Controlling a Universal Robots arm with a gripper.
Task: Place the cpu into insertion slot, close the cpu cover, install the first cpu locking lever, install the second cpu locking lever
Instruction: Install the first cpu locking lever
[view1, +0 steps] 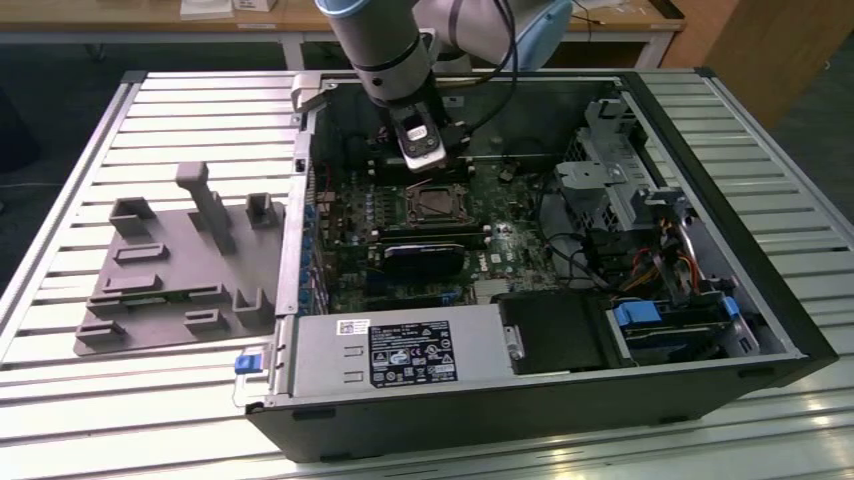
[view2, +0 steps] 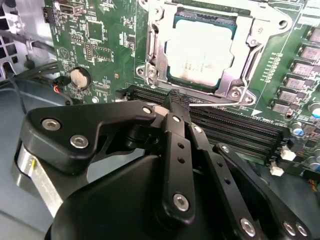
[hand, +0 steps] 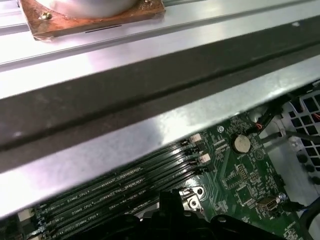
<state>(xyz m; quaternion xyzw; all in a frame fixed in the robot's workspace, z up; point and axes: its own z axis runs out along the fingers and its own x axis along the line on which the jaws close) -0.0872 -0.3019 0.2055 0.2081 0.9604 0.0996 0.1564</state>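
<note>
Down in the case (view1: 534, 430), the gripper (view2: 176, 101) is closed, its tip touching the end of a thin locking lever (view2: 220, 103) that lies along the memory slots (view2: 235, 125); any pinch is hidden. Beyond, the cpu (view2: 200, 50) lies flat, face up, in the insertion slot (view2: 192, 84) under the closed cpu cover (view2: 252, 47).

One cpu (view2: 200, 50), one cpu cover (view2: 248, 40), four memory slots (hand: 125, 185).

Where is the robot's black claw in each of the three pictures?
Exterior view: the gripper hangs inside the case, over the motherboard.
Second wrist view: gripper large in the foreground, tip at the memory slots.
First wrist view: gripper beside the memory slots.
Shared landmark: the green motherboard.
</note>
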